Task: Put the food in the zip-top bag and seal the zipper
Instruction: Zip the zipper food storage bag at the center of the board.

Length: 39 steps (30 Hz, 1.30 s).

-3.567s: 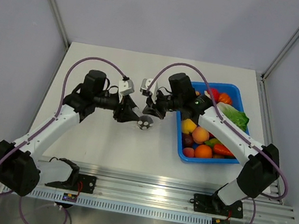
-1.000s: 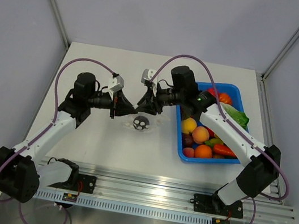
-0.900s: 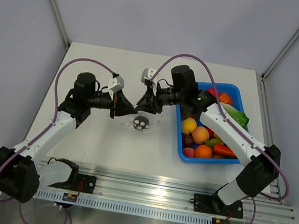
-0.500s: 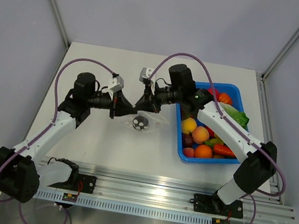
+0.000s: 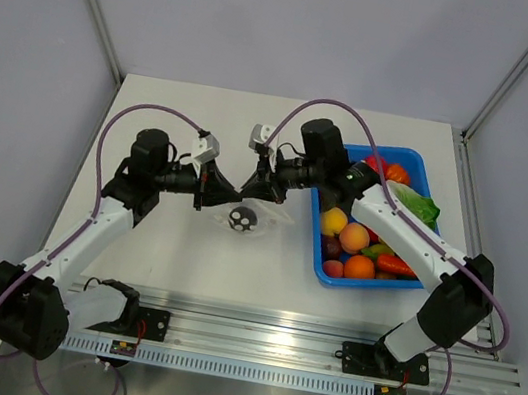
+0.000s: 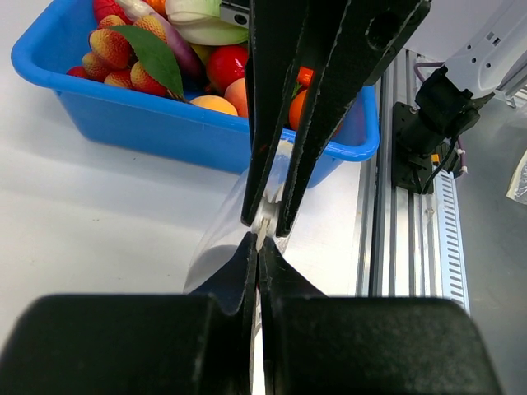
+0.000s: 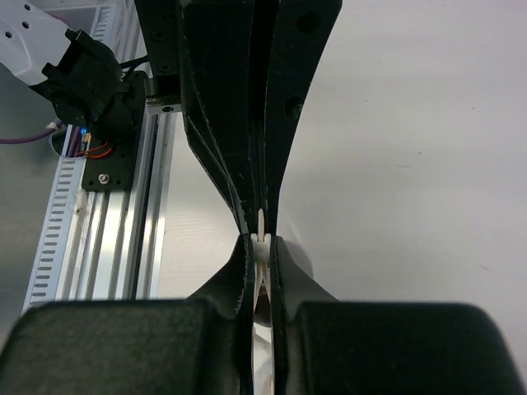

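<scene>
Zipper (image 6: pixel 266 214) is barely readable, squashed between the tips. Left gripper (image 6: pixel 258 241) and right gripper (image 7: pixel 260 240) both pinch the zip-top bag (image 6: pixel 221 236) mouth, midway between the table's side edges. The food (image 5: pixel 242 218) inside sits slightly further left than before.

Left gripper (image 5: pixel 232 193), right gripper (image 5: pixel 253 189) — clamped, tip-to-tip

- I see the left gripper (image 6: pixel 257 243) and right gripper (image 6: pixel 268 220) tip to tip, jaws pinching the zip-top bag (image 6: pixel 221 247).
- A fruit-filled blue tray (image 6: pixel 165 132) sits to the right.
</scene>
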Each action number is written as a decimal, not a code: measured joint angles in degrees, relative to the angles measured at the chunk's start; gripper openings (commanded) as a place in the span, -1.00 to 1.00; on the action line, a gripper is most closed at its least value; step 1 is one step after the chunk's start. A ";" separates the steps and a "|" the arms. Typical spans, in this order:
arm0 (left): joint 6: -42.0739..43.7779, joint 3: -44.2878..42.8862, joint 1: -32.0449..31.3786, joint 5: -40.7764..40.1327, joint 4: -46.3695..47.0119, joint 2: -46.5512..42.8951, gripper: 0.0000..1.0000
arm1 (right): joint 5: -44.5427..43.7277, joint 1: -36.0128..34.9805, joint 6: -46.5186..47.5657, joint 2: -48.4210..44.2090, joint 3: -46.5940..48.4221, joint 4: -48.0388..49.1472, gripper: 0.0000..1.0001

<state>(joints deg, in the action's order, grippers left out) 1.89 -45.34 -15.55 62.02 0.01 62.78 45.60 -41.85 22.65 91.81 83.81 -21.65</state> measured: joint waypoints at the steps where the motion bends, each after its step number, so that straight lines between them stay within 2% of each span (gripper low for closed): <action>1: -0.02 0.00 0.00 -0.11 -0.04 -0.11 -1.00 | -0.20 0.00 0.04 -0.44 -0.63 0.42 -1.00; 15: -3.65 1.68 2.71 -4.79 3.37 -3.48 -1.00 | -8.57 0.00 -0.07 -10.54 -13.07 3.61 -1.00; 25: -5.09 1.68 5.35 -7.30 3.96 -4.55 -1.00 | -16.76 0.17 -3.52 -24.28 -26.91 5.51 -1.00; 30: -5.95 1.68 5.27 -7.19 4.44 -4.52 -1.00 | -19.06 0.17 -5.44 -27.47 -29.53 7.96 -1.00; 36: -6.71 1.68 5.29 -7.02 5.49 -4.52 -1.00 | -21.05 0.17 -6.69 -27.19 -30.25 9.27 -1.00; 37: -6.73 1.68 5.35 -7.04 5.75 -4.46 -0.86 | -21.44 0.17 -6.82 -26.84 -30.21 9.64 -1.00; 38: -6.71 1.68 5.44 -7.08 6.25 -4.22 -0.51 | -22.23 0.17 -6.80 -26.16 -30.12 10.05 -1.00; 39: -6.84 1.62 5.53 -7.30 6.75 -3.76 -0.09 | -23.21 0.17 -6.71 -25.31 -29.92 10.21 -1.00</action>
<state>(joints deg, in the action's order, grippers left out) -4.95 -43.72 -10.02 54.72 6.76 59.02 22.39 -41.67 15.94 66.50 53.89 -11.44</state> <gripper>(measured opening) 0.180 0.079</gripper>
